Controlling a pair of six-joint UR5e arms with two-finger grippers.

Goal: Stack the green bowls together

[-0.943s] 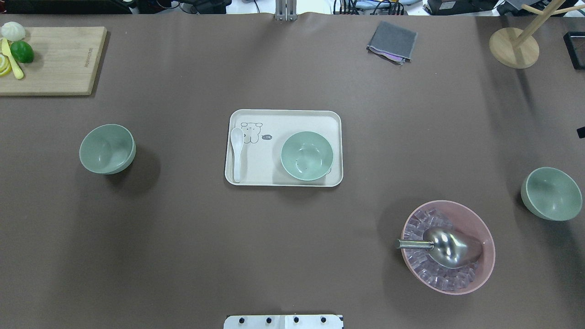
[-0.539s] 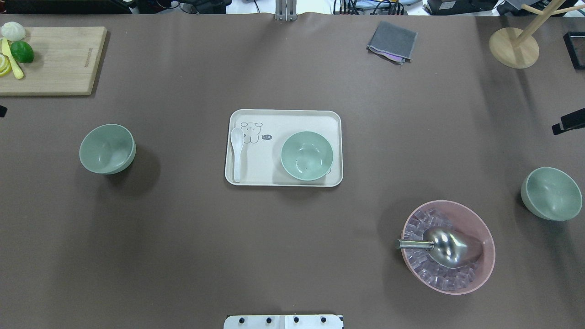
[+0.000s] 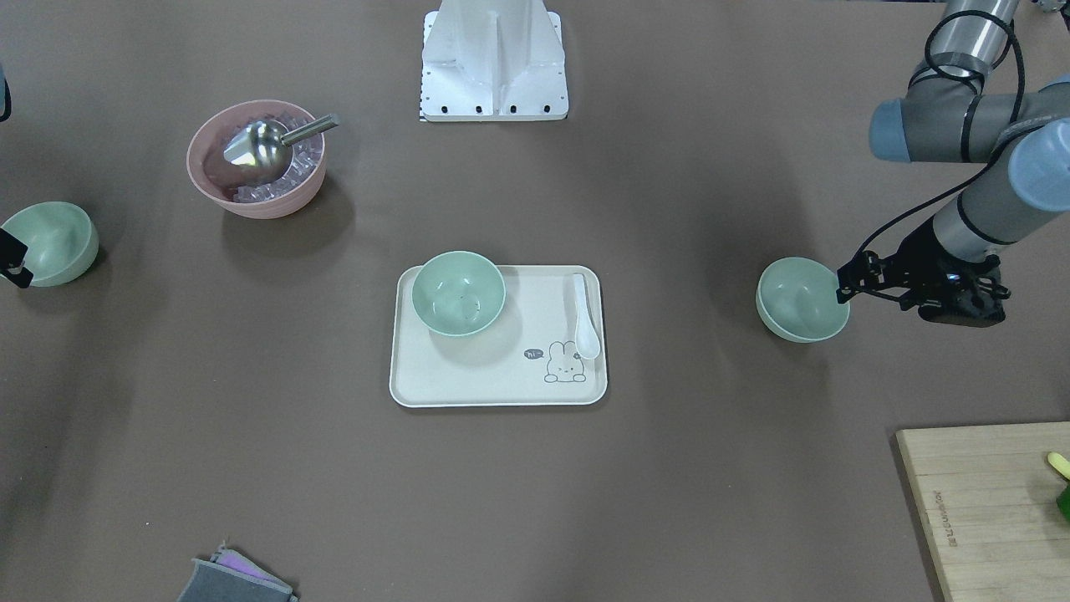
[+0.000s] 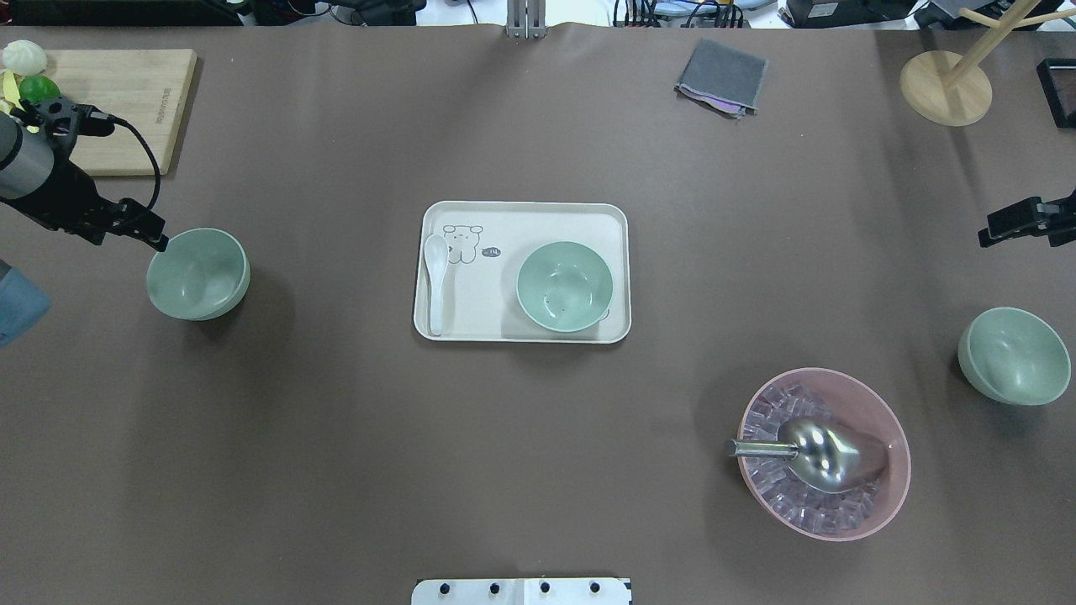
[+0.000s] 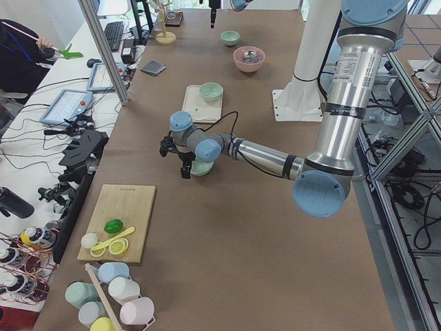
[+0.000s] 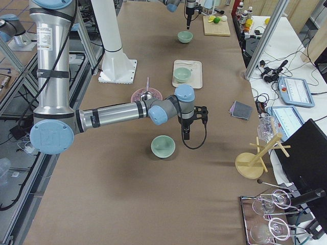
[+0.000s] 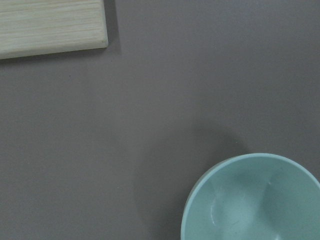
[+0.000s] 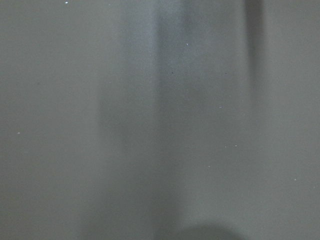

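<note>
Three green bowls stand apart. One point(image 4: 198, 274) is at the left, one point(image 4: 564, 286) sits on the cream tray point(image 4: 521, 215), and one point(image 4: 1015, 355) is at the far right. My left gripper point(image 4: 156, 240) hangs just off the left bowl's outer rim, also seen from the front point(image 3: 843, 286), where its jaws look open and empty. The left wrist view shows that bowl point(image 7: 252, 200) at lower right. My right gripper point(image 4: 988, 234) is partly in view, beyond the right bowl. I cannot tell how its jaws stand. The right wrist view shows only table.
A pink bowl point(image 4: 901, 470) with ice and a metal scoop point(image 4: 828, 454) stands near the right bowl. A white spoon point(image 4: 435, 281) lies on the tray. A cutting board point(image 4: 126, 109), a grey cloth point(image 4: 721, 77) and a wooden stand point(image 4: 946, 88) line the far edge.
The left arm has come in from the left edge up to the left bowl's rim. The right gripper has moved further into view from the right edge. The bowls have not moved.
</note>
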